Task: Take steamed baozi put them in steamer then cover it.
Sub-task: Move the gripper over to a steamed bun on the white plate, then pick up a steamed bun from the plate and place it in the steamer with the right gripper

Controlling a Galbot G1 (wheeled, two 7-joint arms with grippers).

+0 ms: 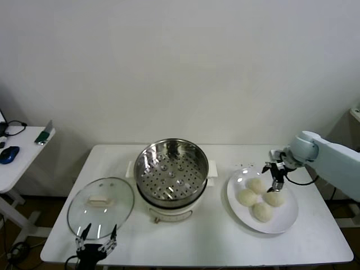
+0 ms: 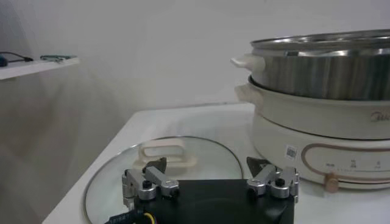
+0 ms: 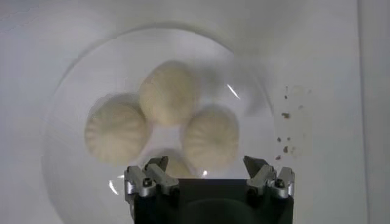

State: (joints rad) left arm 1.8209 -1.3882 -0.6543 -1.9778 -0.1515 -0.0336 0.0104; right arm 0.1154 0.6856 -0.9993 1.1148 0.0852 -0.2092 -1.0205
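No text can be read; the cream-white electric base of the round stainless-steel steamer (image 2: 317, 131) bears a small illegible sticker and faint control markings.

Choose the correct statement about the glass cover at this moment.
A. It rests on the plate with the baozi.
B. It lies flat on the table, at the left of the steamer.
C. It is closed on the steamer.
B: the cover lies flat on the table, left of the open steamer.

White table (image 1: 185, 242) with cover (image 1: 100, 207), steamer (image 1: 171, 179), plate (image 1: 281, 222) of baozi (image 1: 262, 211).
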